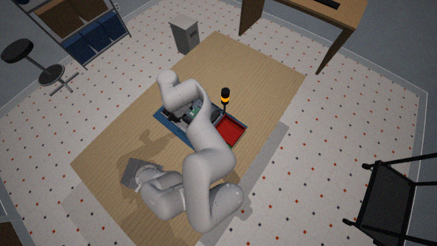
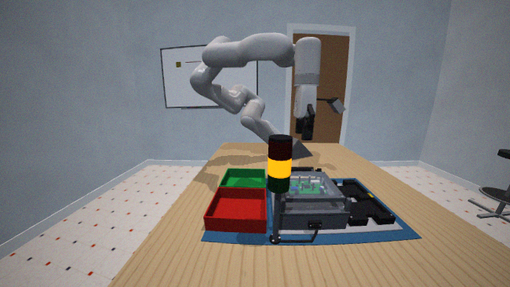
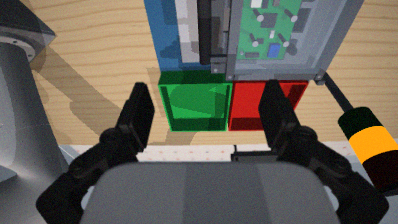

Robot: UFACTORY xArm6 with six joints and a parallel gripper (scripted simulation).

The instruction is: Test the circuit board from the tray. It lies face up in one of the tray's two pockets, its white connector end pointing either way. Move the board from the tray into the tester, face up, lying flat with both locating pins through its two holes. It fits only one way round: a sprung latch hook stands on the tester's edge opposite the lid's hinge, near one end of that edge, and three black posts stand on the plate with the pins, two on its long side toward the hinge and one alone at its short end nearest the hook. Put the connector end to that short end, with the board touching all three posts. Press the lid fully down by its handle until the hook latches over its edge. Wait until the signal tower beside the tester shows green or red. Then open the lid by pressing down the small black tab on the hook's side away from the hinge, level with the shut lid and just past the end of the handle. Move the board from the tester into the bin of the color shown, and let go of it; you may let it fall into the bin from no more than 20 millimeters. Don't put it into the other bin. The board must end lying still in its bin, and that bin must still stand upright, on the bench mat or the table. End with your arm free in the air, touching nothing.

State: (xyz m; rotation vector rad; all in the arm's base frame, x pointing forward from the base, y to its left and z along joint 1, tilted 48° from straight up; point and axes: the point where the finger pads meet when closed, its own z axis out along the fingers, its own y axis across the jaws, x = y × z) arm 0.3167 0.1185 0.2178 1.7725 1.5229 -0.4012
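Waiting step: the circuit board (image 2: 310,187) is seen under the tester's shut lid (image 2: 314,194); signal tower (image 2: 279,168) amber. Gripper (image 3: 206,117) is held spread, empty, high above. Next, the tab must be pressed once a colour shows.

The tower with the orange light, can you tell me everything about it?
The signal tower is a stack of three round bands on a thin dark pole. The middle band glows amber; the top one looks dark red and the bottom one dark green, both unlit. It stands upright on a small round foot at the front edge of the blue bench mat, between the red bin and the grey tester. A dark cable curves from its foot toward the tester. Nothing else touches it.
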